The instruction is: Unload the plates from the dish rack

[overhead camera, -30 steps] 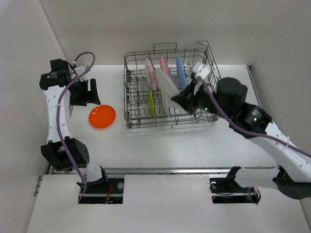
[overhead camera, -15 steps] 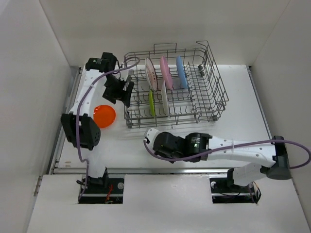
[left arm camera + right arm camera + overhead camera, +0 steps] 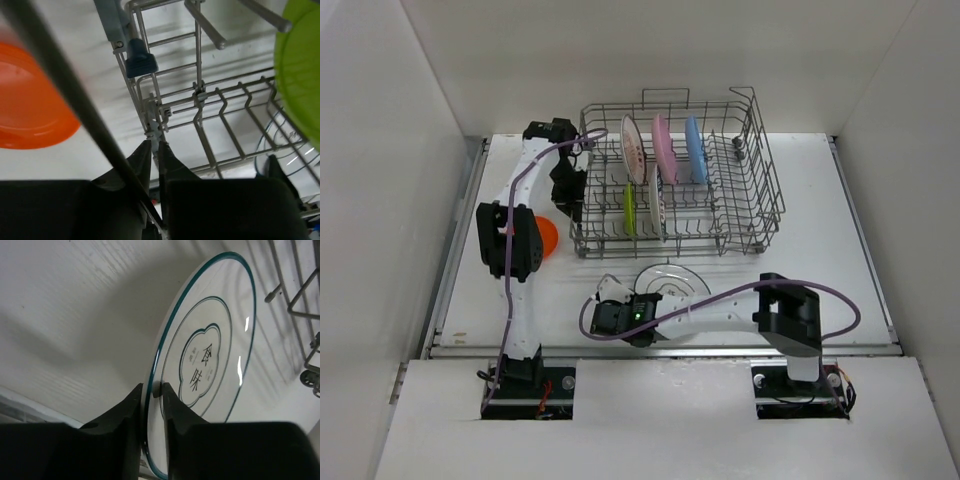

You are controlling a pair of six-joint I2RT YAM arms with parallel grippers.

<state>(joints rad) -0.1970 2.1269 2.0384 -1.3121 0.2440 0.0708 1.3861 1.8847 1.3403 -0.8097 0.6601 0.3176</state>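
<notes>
The grey wire dish rack [image 3: 752, 170] stands at the back with a patterned white plate [image 3: 633, 150], a pink plate [image 3: 665, 148] and a blue plate [image 3: 695, 148] upright in it. A lime green plate [image 3: 629, 208] stands lower down. My left gripper [image 3: 154, 145] is shut on a wire at the rack's [image 3: 200, 95] lower left edge. An orange plate [image 3: 30, 110] lies on the table beside it. A teal-rimmed white plate [image 3: 210, 355] lies in front of the rack. My right gripper [image 3: 153, 389] straddles its rim with the fingers slightly apart.
White walls close in the table on the left, back and right. The left arm [image 3: 510, 240] covers most of the orange plate [image 3: 550, 237] in the top view. The right arm [image 3: 740, 305] lies along the near table edge. A blue rubber foot [image 3: 140, 62] sits on the rack's frame.
The right arm carried the white plate from the rack down to the table in front and its jaws loosened. The left gripper moved to the rack's left edge and shut on a wire.
</notes>
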